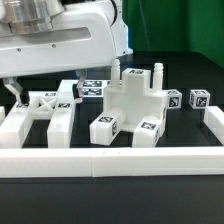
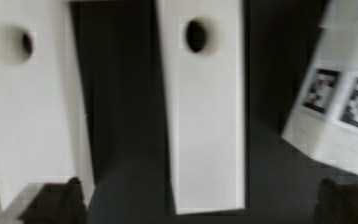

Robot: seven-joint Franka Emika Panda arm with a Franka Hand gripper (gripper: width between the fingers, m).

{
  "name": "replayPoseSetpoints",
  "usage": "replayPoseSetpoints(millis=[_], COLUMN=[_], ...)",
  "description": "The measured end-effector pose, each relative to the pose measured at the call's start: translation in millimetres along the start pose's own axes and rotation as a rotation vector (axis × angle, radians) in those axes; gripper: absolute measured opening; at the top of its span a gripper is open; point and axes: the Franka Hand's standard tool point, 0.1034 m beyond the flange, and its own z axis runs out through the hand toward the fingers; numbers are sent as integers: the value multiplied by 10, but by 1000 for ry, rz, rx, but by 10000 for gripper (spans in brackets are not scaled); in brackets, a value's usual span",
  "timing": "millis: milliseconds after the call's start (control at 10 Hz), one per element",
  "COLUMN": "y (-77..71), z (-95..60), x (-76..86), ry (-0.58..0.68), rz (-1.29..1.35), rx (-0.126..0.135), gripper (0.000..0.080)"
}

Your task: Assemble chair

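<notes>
Hovering over chair bars (image 2: 202, 120), end effector (image 2: 197, 203) spread wide, empty; tagged block (image 2: 336, 100) beside.

Glossy white chair parts: a blocky seat piece (image 1: 135, 98) with two upright pegs stands in the middle. A cross-braced frame (image 1: 45, 105) lies to the exterior view's left, and small tagged blocks (image 1: 198, 100) to the right.
</notes>
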Motion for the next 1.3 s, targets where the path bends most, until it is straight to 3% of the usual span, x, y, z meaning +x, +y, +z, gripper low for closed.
replayPoseSetpoints(millis=[300,700,1300], y=[-75,-69,-68], z=[210,245,466], x=[-57,-59,-100], ry=[-11,-15,-27], rz=[-33,-32,-33], rx=[-1,-3,-21], gripper=[649,649,649])
